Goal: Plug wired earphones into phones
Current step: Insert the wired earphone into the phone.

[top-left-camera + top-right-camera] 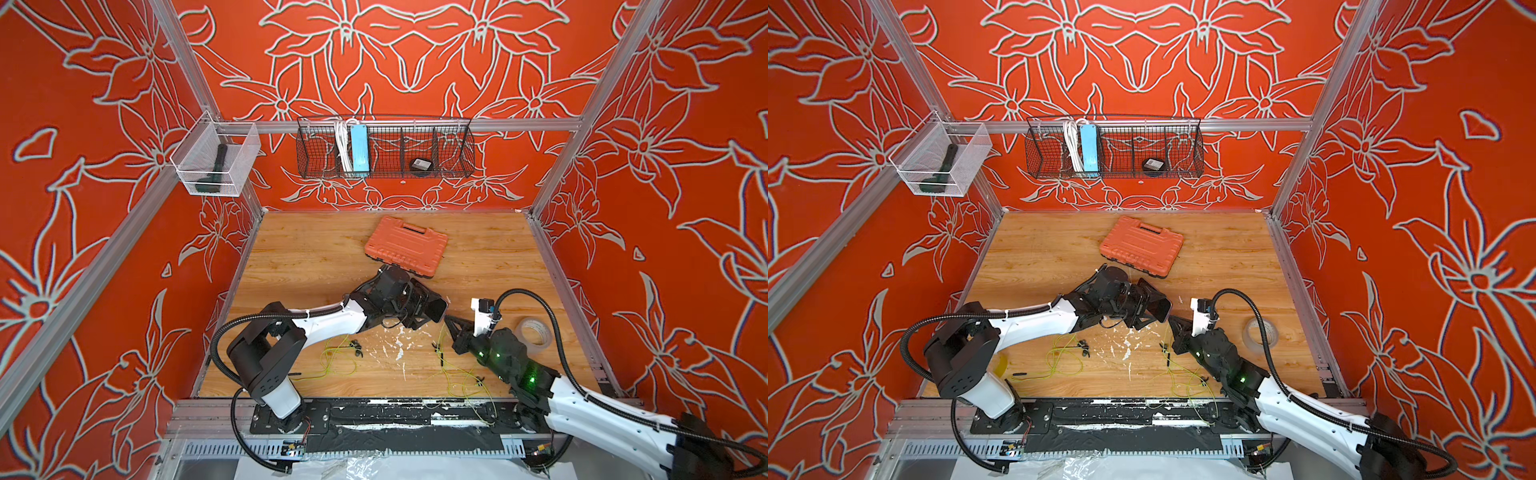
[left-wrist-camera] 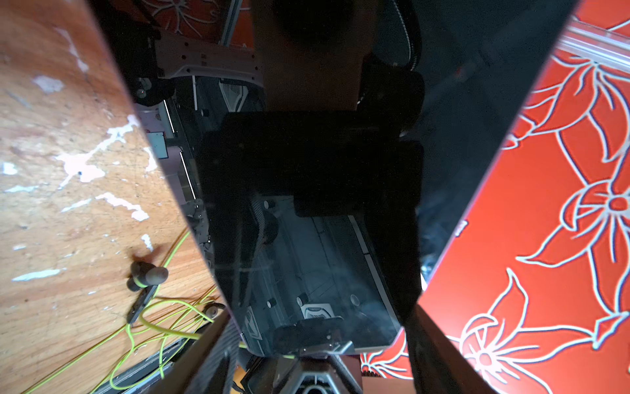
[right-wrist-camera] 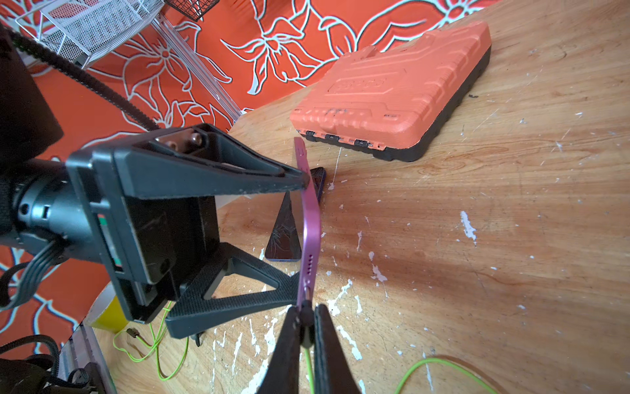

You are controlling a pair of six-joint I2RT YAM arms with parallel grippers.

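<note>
For insertion, left gripper (image 3: pixel 301 235) clamps the purple-rimmed black phone (image 3: pixel 313 211); right gripper (image 3: pixel 305 317), pinching the black plug (image 3: pixel 306 308) of the yellow-green earphone cable (image 3: pixel 309 368), should press it squarely home.

Wooden table (image 1: pixel 311 249): case (image 1: pixel 405 245), tape (image 1: pixel 532 331), earphones (image 1: pixel 355 345).

The right gripper (image 3: pixel 305 312) pinches a black earphone plug (image 3: pixel 306 319) at the speaker-hole end of a purple-edged phone (image 3: pixel 309 232). The left gripper (image 3: pixel 301 237) clamps that phone, which stands on edge. A phone (image 3: pixel 284 235) lies flat behind it, near an orange tool case (image 3: pixel 392 92).
</note>
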